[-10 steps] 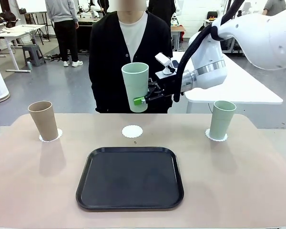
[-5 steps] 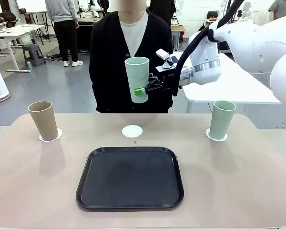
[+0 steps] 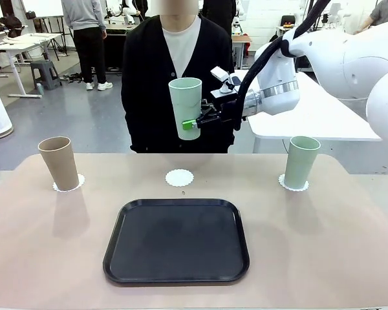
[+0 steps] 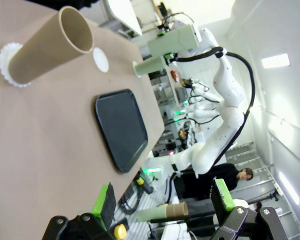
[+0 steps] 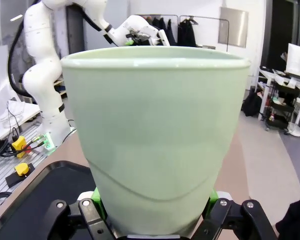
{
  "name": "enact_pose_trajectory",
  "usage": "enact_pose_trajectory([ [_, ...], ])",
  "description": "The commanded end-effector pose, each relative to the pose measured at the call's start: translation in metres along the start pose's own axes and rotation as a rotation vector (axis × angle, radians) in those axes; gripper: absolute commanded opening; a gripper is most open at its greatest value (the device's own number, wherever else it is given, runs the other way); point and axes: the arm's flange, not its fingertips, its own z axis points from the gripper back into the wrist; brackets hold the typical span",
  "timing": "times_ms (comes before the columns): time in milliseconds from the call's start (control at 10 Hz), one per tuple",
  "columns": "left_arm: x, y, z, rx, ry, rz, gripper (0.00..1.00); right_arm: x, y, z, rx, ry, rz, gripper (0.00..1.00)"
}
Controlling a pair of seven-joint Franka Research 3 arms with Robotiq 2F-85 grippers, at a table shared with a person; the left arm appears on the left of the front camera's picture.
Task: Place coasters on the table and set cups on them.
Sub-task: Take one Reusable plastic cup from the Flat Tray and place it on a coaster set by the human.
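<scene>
right gripper [image 3: 193,124] clamped on a mint-green cup [image 3: 185,107] near its base, held upright in the air above the bare middle coaster [image 3: 179,177] on the beige table [image 3: 336,245]. second mint-green cup [image 3: 301,161] standing on its coaster at the right, tan cup [image 3: 59,163] on its coaster at the left (doily edges peeking out under both). black tray [image 3: 176,240] lying nearer, in the middle. left gripper [image 4: 165,205] with fingers spread wide apart, holding nothing, seen from its wrist.
</scene>
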Motion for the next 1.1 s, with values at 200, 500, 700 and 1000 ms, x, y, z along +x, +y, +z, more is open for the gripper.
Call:
enact_pose_trajectory([
  [200, 0.0, -0.002, 0.001, 0.003, -0.007, -0.006, 1.0, -0.031, -0.03, -0.014, 0.211, -0.055, 0.113, 0.81],
  [500, 0.0, -0.002, 0.001, 0.003, -0.007, -0.006, 1.0, -0.051, -0.045, -0.017, 0.22, -0.062, 0.132, 0.81],
  [700, 0.0, -0.002, 0.001, 0.003, -0.007, -0.006, 1.0, -0.069, -0.052, -0.023, 0.174, -0.035, 0.127, 0.81],
  [1000, 0.0, -0.002, 0.001, 0.003, -0.007, -0.006, 1.0, -0.095, -0.058, -0.029, 0.129, 0.003, 0.093, 0.81],
])
